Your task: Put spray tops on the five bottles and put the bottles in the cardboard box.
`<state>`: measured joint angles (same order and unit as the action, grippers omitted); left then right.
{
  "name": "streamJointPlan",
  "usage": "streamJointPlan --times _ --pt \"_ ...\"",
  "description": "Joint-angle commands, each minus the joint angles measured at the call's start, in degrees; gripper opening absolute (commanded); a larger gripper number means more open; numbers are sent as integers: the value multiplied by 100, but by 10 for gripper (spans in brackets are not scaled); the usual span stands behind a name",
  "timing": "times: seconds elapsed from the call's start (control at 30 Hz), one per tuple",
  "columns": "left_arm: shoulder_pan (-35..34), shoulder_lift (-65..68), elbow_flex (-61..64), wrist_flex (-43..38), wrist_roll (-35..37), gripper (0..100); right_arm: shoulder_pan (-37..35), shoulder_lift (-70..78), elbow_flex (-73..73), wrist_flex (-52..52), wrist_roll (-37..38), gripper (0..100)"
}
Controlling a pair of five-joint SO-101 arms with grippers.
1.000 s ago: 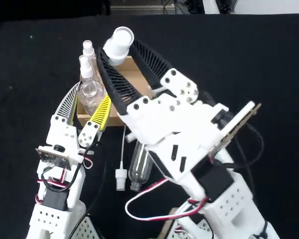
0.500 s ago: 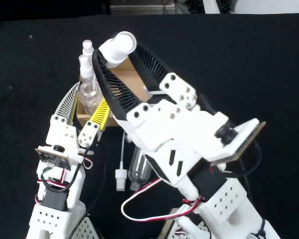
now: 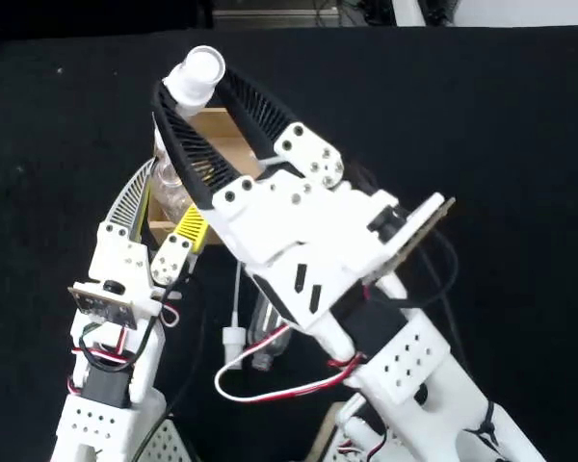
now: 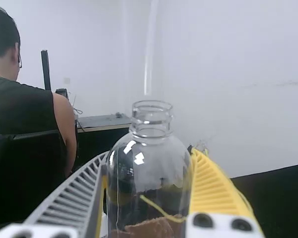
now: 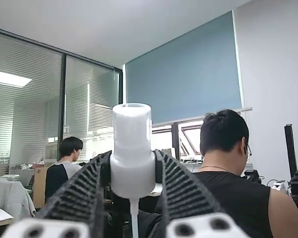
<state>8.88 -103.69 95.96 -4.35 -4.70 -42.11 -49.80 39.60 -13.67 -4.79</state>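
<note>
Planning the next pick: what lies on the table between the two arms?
High view: a loose spray top and a clear bottle on its side.

Counted from where I stood: one cardboard box, at least three bottles and three spray tops in sight.
One open-necked bottle stood at the box's left edge, clamped in the left gripper. The second bottle lay on the table in front of the box. One spray top was pinched in the right gripper above the box's far left corner. Another spray top also lay in front of the box.
</note>
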Motion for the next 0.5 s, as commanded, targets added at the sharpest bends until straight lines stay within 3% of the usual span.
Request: streamJointPlan --times 0.0,0.47 --pt "66 -79 136 -70 0 30 132 22 -119 -141 18 10" --pt "66 -79 136 -70 0 30 0 -4 -110 774 26 10"
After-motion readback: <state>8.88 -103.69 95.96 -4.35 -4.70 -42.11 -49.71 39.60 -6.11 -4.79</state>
